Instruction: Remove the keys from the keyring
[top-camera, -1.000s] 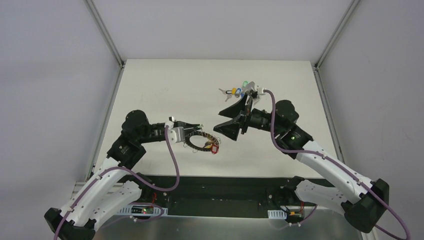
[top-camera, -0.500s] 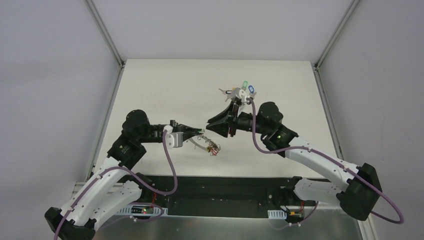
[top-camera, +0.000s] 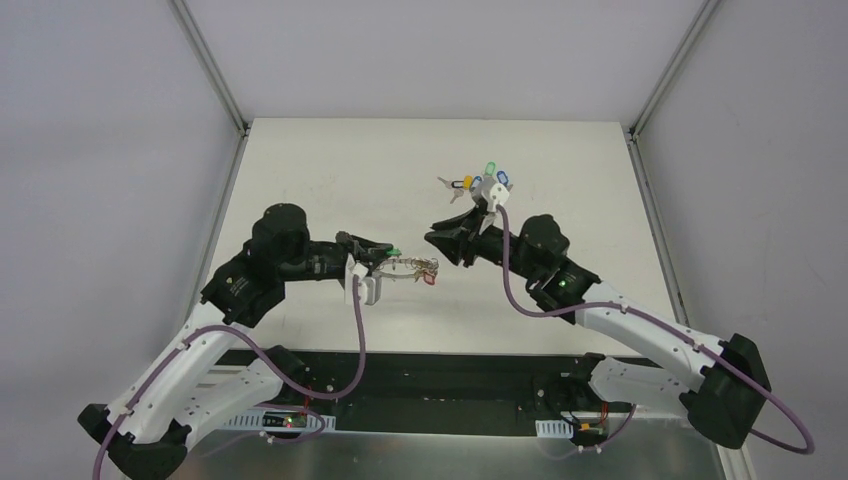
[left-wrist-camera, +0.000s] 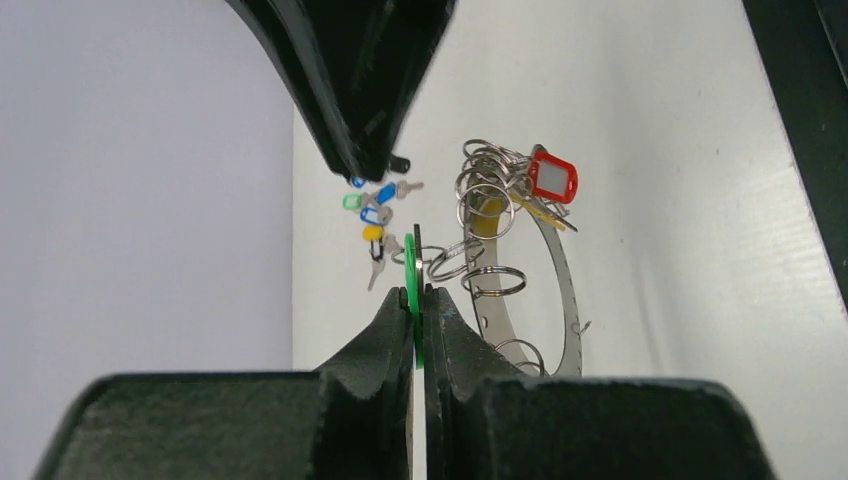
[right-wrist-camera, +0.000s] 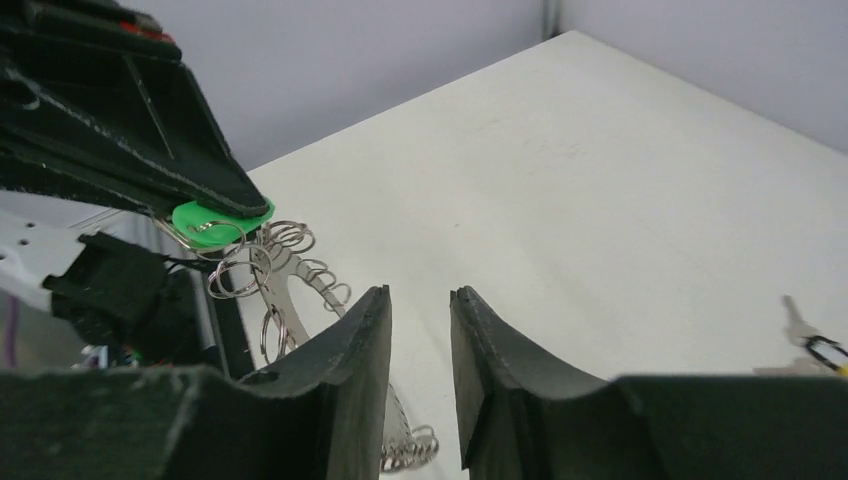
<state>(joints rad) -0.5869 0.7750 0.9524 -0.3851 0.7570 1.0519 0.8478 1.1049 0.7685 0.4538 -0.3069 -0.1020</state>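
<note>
While left pincer (left-wrist-camera: 417, 300) clamps green tag (left-wrist-camera: 410, 265), keyring (left-wrist-camera: 561, 290) juts beyond tips; right pincer (right-wrist-camera: 420, 305) slightly apart, facing it.

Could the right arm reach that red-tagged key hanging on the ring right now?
Probably yes. The left end effector holds the keyring up by a green tab, and the red-tagged key hangs at its far end, near the open right end effector, with nothing visibly between them.

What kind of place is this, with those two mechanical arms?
Most likely a robotics lab test cell: a left arm and right arm bolted to a white table, grey walls framed by metal posts, purple cables. The left gripper pinches the green tag on a keyring.
</note>
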